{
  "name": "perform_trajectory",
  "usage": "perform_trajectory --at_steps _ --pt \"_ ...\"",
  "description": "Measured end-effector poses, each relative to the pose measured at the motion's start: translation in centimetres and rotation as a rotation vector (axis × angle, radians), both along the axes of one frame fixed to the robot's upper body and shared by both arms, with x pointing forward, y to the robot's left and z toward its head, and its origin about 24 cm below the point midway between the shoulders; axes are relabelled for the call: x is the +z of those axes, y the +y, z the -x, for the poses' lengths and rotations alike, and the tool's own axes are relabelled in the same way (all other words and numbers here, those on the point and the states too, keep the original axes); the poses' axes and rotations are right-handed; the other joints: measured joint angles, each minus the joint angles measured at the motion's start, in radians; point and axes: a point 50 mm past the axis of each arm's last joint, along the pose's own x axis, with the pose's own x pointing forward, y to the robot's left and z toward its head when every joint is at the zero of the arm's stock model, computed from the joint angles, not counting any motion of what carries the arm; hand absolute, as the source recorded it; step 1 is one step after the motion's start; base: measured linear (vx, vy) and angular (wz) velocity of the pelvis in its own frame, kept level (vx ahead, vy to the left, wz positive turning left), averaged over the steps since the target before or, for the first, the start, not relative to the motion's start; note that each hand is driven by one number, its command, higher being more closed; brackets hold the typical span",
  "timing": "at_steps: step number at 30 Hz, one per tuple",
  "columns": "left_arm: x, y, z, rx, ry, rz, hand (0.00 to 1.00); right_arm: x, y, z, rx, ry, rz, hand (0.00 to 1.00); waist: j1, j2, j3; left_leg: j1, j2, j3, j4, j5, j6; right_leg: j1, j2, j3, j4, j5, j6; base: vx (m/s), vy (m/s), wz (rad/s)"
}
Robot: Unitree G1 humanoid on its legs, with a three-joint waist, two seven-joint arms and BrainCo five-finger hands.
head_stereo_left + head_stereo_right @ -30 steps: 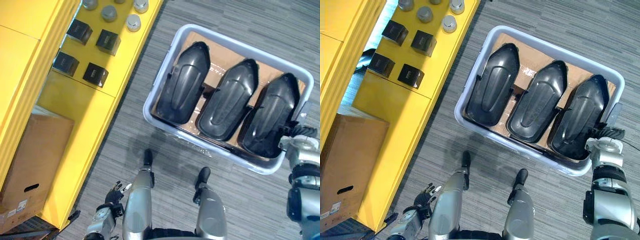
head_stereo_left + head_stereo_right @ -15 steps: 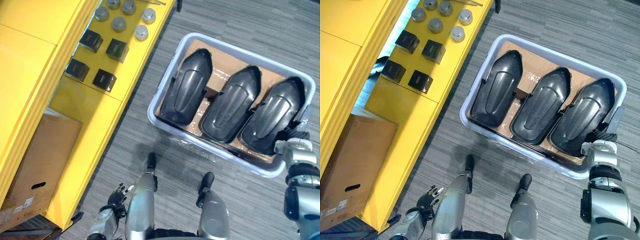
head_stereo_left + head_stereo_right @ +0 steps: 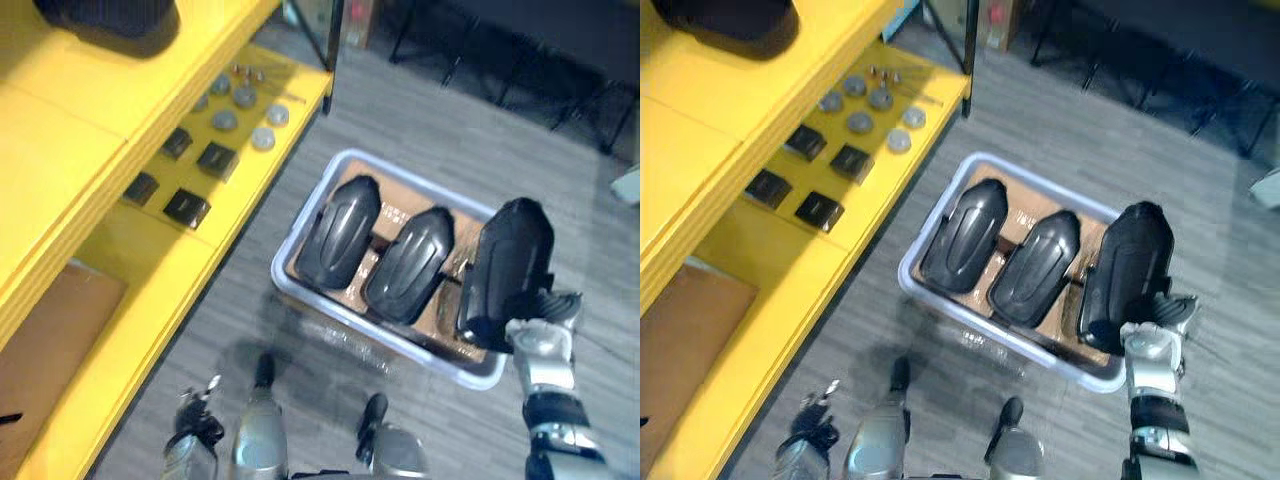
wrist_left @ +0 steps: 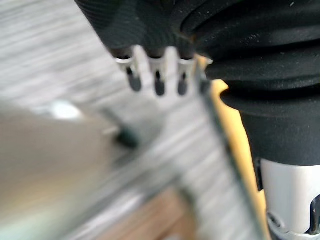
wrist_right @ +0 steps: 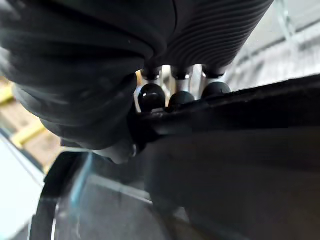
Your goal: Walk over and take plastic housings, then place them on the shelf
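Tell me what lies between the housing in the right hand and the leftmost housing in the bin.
A third black housing lies in the bin, between the held housing in the right hand and the leftmost housing; both eye views show it.

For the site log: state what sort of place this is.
Probably a factory or warehouse parts area: a yellow shelf with small black boxes and grey caps, and a floor bin of black housings, one gripped by the right hand.
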Motion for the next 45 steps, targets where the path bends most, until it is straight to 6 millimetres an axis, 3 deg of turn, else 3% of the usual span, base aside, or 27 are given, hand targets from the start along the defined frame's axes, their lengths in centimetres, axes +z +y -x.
perform_trajectory --at_steps 4,9,11,15,19,23,30,38,45 --pt "2.3 2.0 -0.8 0.045 0.006 -0.231 0.00 -0.5 -0.1 1.0 0.013 0.036 0.067 1.00 -0.010 0.004 -0.065 0.085 0.004 0.030 -0.067 0.022 -0.002 0.040 0.002 0.013 -0.009 0.001 0.001 0.03 -0.025 -0.17" --pt "6.5 1.3 -4.8 -0.097 -0.216 -0.357 0.00 -0.2 0.2 1.0 0.056 0.016 0.135 1.00 -0.017 0.020 -0.089 0.105 0.008 0.054 -0.074 0.021 -0.002 0.043 0.003 0.030 -0.016 -0.002 -0.003 -0.09 -0.008 -0.14" --pt "8.6 -0.3 -6.9 -0.220 -0.350 -0.358 0.00 0.5 0.6 0.6 0.098 -0.016 0.186 1.00 -0.015 0.025 -0.108 0.099 0.014 0.072 -0.075 0.019 -0.003 0.026 0.007 0.052 -0.022 -0.005 0.003 -0.10 0.003 -0.19" --pt "10.4 -3.2 -9.6 -0.487 -0.486 -0.322 0.00 2.7 2.2 -0.6 0.201 -0.129 0.278 1.00 -0.015 0.025 -0.127 0.099 0.025 0.092 -0.075 0.024 -0.006 0.027 0.018 0.062 -0.046 0.023 0.004 0.00 -0.012 -0.17" --pt "12.1 -9.5 -13.1 -0.844 -0.645 -0.146 0.00 5.6 5.5 -3.2 0.376 -0.290 0.379 1.00 -0.031 0.011 -0.157 0.098 0.030 0.110 -0.074 0.026 -0.008 0.026 0.026 0.081 -0.068 0.053 -0.001 0.03 -0.012 -0.13" --pt "13.2 -13.4 -14.2 -0.968 -0.734 0.029 0.00 8.2 8.6 -4.6 0.524 -0.446 0.442 1.00 -0.045 0.012 -0.174 0.106 0.040 0.134 -0.073 0.028 -0.009 0.019 0.036 0.105 -0.072 0.061 -0.010 -0.01 -0.014 -0.16" --pt "13.0 -15.8 -15.1 -0.985 -0.718 0.169 0.00 9.8 11.7 -5.0 0.682 -0.589 0.464 1.00 -0.063 0.045 -0.204 0.105 0.062 0.140 -0.075 0.036 -0.015 0.012 0.058 0.111 -0.079 0.072 -0.022 -0.07 -0.027 -0.07" --pt "13.0 -17.3 -15.6 -0.999 -0.705 0.186 0.00 9.6 13.3 -5.1 0.785 -0.589 0.455 1.00 -0.063 0.047 -0.206 0.099 0.069 0.139 -0.075 0.042 -0.015 0.011 0.068 0.115 -0.102 0.085 -0.031 -0.06 -0.012 -0.02" --pt "14.1 -19.0 -16.2 -1.001 -0.723 0.177 0.00 8.0 16.8 -5.0 0.886 -0.579 0.344 1.00 -0.062 0.046 -0.208 0.091 0.067 0.136 -0.074 0.049 -0.020 0.014 0.068 0.110 -0.112 0.100 -0.026 0.01 -0.007 0.01"
